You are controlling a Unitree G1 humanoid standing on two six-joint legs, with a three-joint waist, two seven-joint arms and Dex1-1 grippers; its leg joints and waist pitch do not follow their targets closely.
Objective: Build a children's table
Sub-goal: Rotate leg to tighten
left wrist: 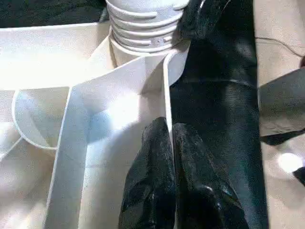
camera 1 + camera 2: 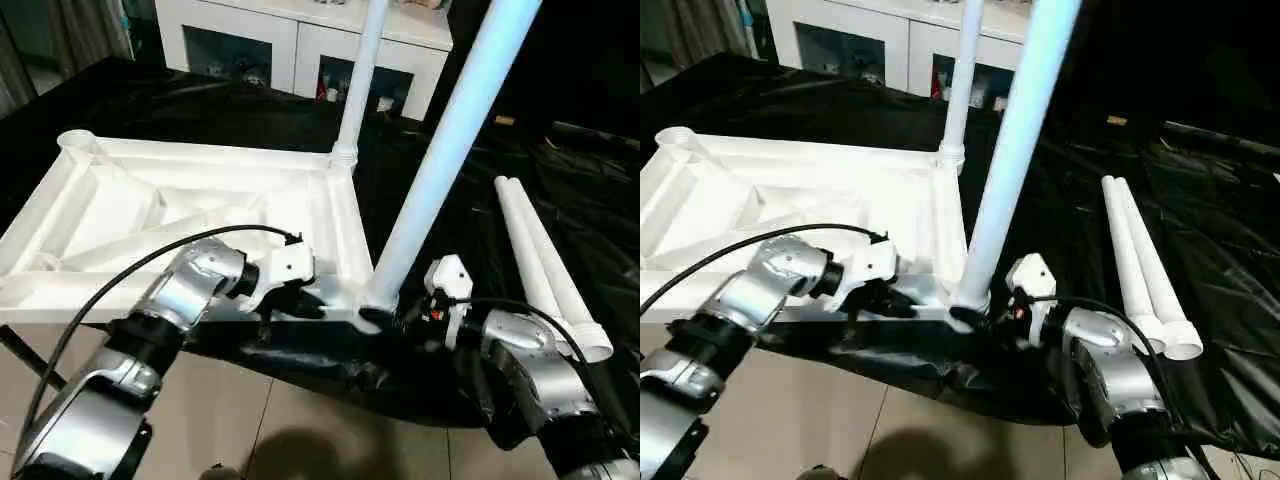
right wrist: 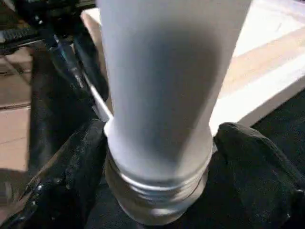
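The white table top (image 2: 130, 215) lies upside down on a black sheet, its ribbed X-braced underside facing up. One leg (image 2: 360, 80) stands upright in the far right corner socket. A second leg (image 2: 450, 140) leans in the near right socket (image 2: 375, 300). My right gripper (image 3: 159, 157) is shut on this leg's ribbed base, with a finger (image 3: 71, 171) on each side. My left gripper (image 1: 167, 125) is shut on the top's near rim wall (image 1: 167, 90), just left of that socket. Two loose legs (image 2: 545, 260) lie side by side to the right.
The black sheet (image 2: 200, 110) covers the work surface and hangs over its near edge. Tan floor tiles (image 2: 300, 430) show below it. A white cabinet (image 2: 300, 40) with glass doors stands at the back. Black cables run along both silver forearms.
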